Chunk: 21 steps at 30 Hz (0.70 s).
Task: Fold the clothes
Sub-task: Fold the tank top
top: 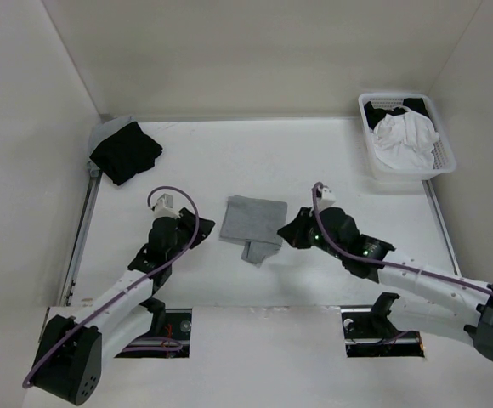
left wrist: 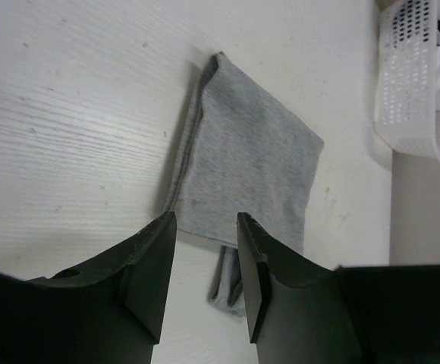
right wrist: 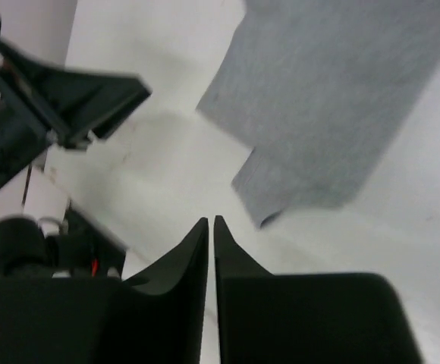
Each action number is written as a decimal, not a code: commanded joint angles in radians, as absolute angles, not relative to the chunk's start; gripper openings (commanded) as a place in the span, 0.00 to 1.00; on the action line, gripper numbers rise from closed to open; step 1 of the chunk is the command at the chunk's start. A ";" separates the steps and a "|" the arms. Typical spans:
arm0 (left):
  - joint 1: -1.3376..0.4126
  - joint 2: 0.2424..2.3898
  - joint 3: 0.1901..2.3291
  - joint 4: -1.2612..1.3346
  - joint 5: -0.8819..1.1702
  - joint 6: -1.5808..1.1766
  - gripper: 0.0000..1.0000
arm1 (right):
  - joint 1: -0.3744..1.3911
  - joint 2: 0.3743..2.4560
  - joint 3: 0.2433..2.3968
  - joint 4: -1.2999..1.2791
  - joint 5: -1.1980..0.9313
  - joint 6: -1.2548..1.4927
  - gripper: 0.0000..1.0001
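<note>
The clothes [top: 252,223], a grey top folded into a small rectangle, lie flat in the middle of the table with a narrow piece sticking out at the near edge. My left gripper [top: 197,231] sits just left of them, apart from the fabric. In the left wrist view the clothes [left wrist: 250,159] lie beyond my left gripper [left wrist: 205,224], which is open and empty. My right gripper [top: 291,231] is just right of the fold. In the right wrist view it [right wrist: 211,222] is shut on nothing, short of the clothes [right wrist: 334,98].
A black garment [top: 126,151] lies at the back left corner. A white basket [top: 381,170] at the back right holds a white garment [top: 406,140]; the basket [left wrist: 413,76] also shows in the left wrist view. White walls enclose the table.
</note>
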<state>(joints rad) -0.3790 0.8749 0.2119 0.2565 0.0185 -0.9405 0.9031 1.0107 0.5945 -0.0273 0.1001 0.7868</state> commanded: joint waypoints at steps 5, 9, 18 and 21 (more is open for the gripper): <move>-0.279 0.850 0.316 0.106 -0.037 -0.819 0.41 | 0.645 1.000 0.632 0.204 0.178 0.669 0.19; -0.214 0.841 0.334 0.075 -0.037 -0.813 0.42 | 0.518 1.048 0.592 0.366 0.204 0.667 0.44; -0.199 0.916 0.344 0.100 -0.087 -0.811 0.41 | 0.447 1.219 0.495 0.525 0.213 0.684 0.46; -0.226 0.956 0.370 0.095 -0.121 -0.799 0.40 | 0.447 1.229 0.489 0.538 0.206 0.696 0.47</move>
